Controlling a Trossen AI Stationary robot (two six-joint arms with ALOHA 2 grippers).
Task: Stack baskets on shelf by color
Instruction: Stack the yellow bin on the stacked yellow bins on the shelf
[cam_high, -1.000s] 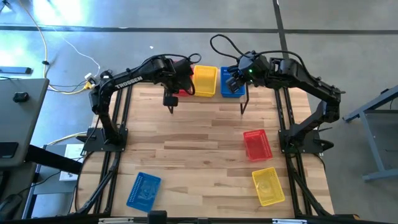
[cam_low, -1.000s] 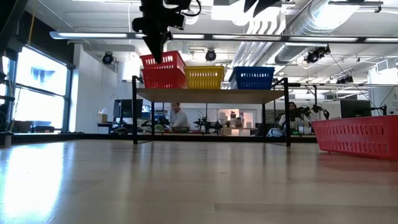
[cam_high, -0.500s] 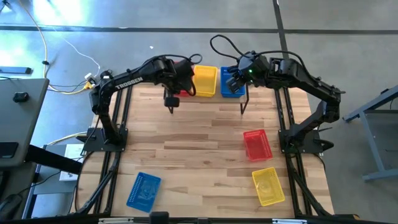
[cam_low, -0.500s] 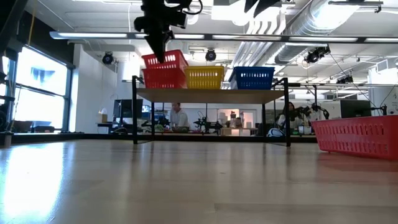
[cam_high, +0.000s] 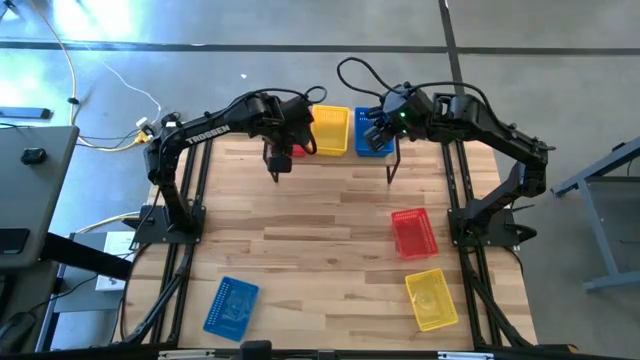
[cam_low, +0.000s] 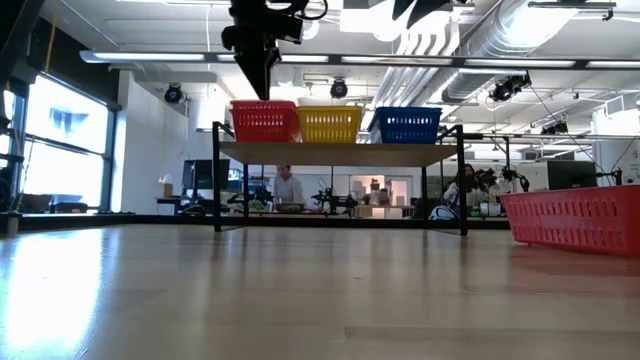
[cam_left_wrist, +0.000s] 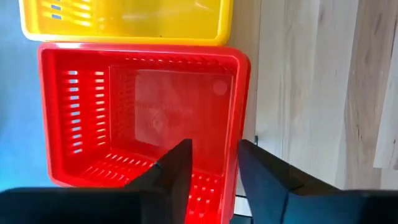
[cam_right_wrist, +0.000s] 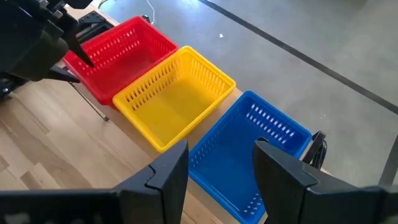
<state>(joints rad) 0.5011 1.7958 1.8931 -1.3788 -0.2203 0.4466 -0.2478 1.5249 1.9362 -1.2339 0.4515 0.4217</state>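
Observation:
Three baskets stand side by side on the shelf (cam_low: 340, 152) at the table's far edge: red (cam_low: 265, 121), yellow (cam_low: 329, 124) and blue (cam_low: 408, 125). My left gripper (cam_left_wrist: 214, 143) hangs open just above the red basket's near short wall (cam_left_wrist: 239, 118), fingers pointing down. One finger is over the inside and one over the outside, and neither touches it. The low view shows this gripper (cam_low: 258, 85) a little above the rim. My right gripper (cam_right_wrist: 217, 180) is open above the blue basket (cam_right_wrist: 249, 149), holding nothing.
Three more baskets lie on the tabletop: a red one (cam_high: 413, 232) at the right, a yellow one (cam_high: 431, 298) near the right front corner, and a blue one (cam_high: 231, 305) near the left front. People sit in the room beyond the shelf.
My left gripper has opened and let go of the red basket. The basket hung tilted with its near end raised; it has dropped and now sits level on the shelf beside the yellow one.

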